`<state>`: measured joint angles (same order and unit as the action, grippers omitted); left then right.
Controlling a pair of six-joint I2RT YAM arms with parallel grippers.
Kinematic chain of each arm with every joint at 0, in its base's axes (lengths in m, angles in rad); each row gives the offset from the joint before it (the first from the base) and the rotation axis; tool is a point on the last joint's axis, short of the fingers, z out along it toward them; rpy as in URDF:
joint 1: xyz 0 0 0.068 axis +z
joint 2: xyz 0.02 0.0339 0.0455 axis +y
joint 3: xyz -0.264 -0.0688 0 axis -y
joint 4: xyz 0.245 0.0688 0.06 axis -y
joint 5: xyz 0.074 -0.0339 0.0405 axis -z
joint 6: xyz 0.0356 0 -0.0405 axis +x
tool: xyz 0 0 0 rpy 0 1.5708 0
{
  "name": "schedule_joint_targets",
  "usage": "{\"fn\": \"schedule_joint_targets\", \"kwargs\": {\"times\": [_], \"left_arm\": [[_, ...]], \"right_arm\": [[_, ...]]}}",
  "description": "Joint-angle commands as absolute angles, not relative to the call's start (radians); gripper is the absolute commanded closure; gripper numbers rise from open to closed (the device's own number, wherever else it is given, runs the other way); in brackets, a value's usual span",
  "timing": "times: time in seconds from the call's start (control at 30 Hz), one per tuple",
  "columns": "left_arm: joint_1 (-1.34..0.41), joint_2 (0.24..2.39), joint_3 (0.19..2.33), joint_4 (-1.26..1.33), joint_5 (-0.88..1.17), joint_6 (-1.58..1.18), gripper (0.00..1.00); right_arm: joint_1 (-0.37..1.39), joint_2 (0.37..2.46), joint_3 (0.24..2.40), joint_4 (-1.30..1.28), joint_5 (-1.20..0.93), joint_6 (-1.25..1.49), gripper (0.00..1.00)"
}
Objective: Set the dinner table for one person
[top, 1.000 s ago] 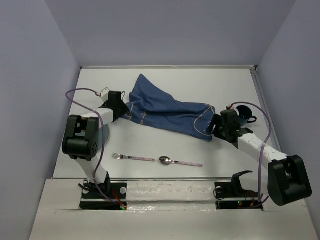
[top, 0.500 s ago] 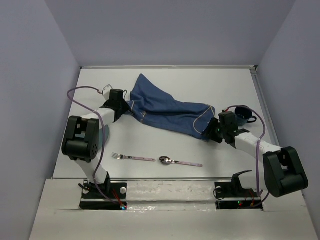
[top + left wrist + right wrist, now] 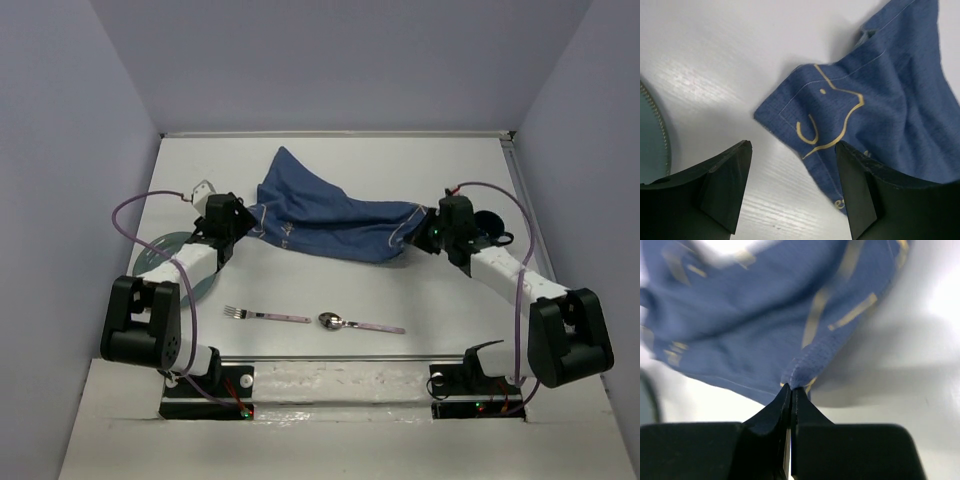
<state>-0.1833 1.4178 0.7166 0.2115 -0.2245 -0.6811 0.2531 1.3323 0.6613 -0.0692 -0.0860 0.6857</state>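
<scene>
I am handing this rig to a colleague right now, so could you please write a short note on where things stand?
The left gripper is open over the blue cloth's left corner, not gripping it.
The right gripper is shut on a fold at the cloth's right end.
The cloth lies crumpled mid dinner table. The fork and spoon lie apart near the front edge. The green plate is at the left, partly under the left arm. The dark cup is at the right, partly hidden by the right arm.
Done: nothing laid out yet.
Left: probably grip the left corner, spread the cloth, then place plate, cutlery, cup.
</scene>
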Motion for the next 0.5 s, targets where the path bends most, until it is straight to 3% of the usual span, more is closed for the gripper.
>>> {"fn": "schedule_joint_targets", "kwargs": {"times": [0.0,0.2,0.47], "left_arm": [[-0.184,1.419,0.663,0.216,-0.221,-0.695,0.22],[-0.184,1.463,0.666,0.227,-0.196,-0.695,0.22],[-0.198,1.546,0.696,0.233,-0.153,-0.687,0.22]], "right_arm": [[0.245,1.243,0.909,-0.075,-0.049,0.637,1.0],[0.245,1.192,1.098,-0.144,-0.054,0.595,1.0],[0.236,1.216,1.111,-0.161,0.009,0.568,1.0]]}}
